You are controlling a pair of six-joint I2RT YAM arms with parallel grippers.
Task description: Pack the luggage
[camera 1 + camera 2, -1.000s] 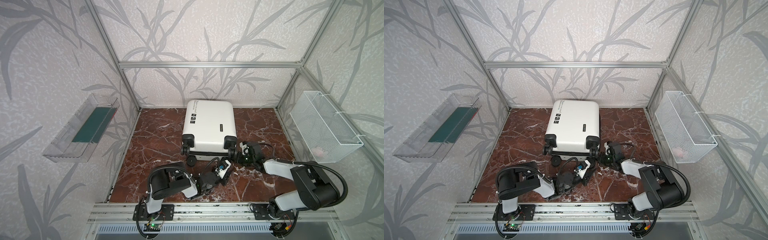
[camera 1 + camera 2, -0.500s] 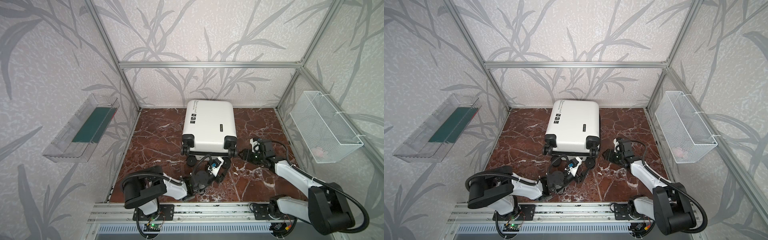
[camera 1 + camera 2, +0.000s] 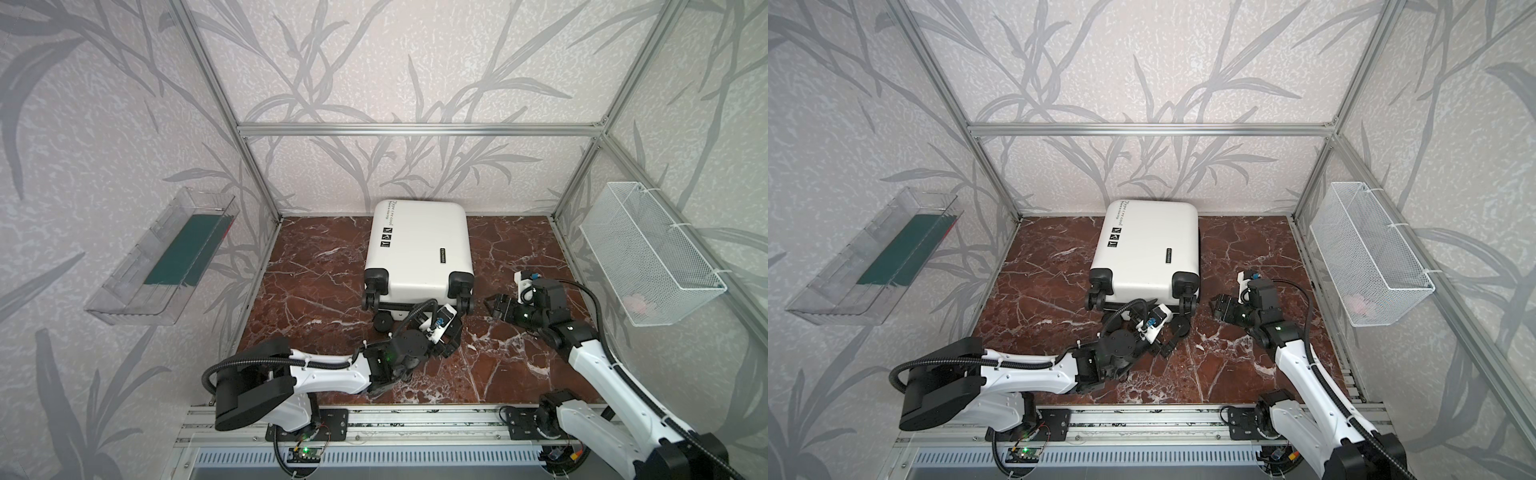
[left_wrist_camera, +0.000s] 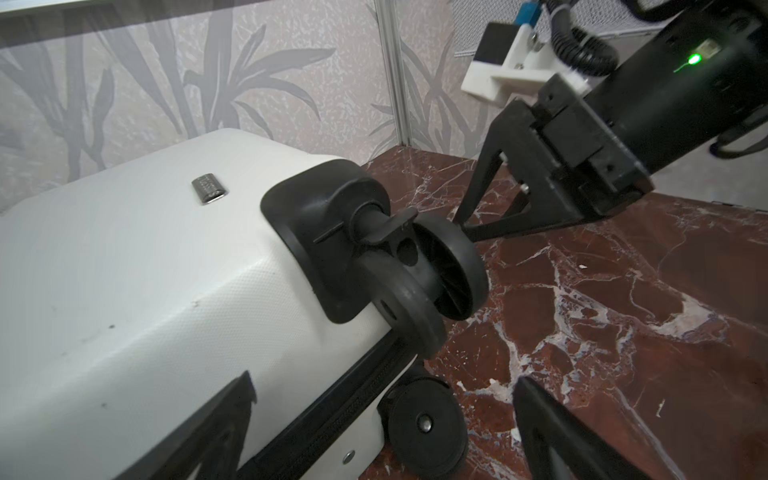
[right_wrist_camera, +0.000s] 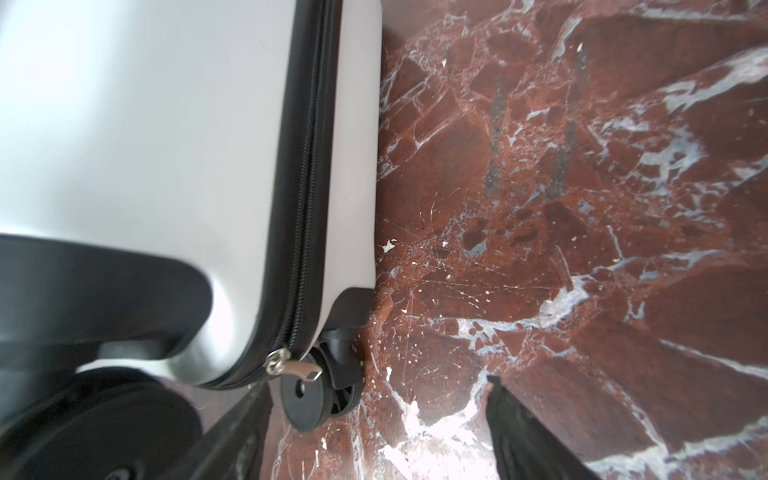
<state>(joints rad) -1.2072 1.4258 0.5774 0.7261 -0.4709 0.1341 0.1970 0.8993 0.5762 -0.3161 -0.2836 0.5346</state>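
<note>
The luggage (image 3: 419,245) (image 3: 1148,245), a white hard-shell suitcase, lies shut and flat on the red marble floor, its black wheels toward the arms. My left gripper (image 3: 451,343) (image 3: 1169,338) is open at the near wheel end. In the left wrist view one of its fingers lies over the white shell (image 4: 124,291) and its jaws straddle a lower wheel (image 4: 424,428). My right gripper (image 3: 489,306) (image 3: 1216,307) (image 5: 374,386) is open beside the near right corner. It holds nothing. A silver zipper pull (image 5: 296,368) hangs at that corner, just past one finger.
A clear plastic bin (image 3: 166,257) holding something dark green hangs on the left wall. A white wire mesh basket (image 3: 648,253) with a pale pink item hangs on the right wall. Aluminium frame posts stand at the corners and a rail runs along the front.
Both grippers have opened from nearly shut. The left arm's elbow swung out to the left and the right arm stretched out, while both grippers stayed near the suitcase's wheel end.
</note>
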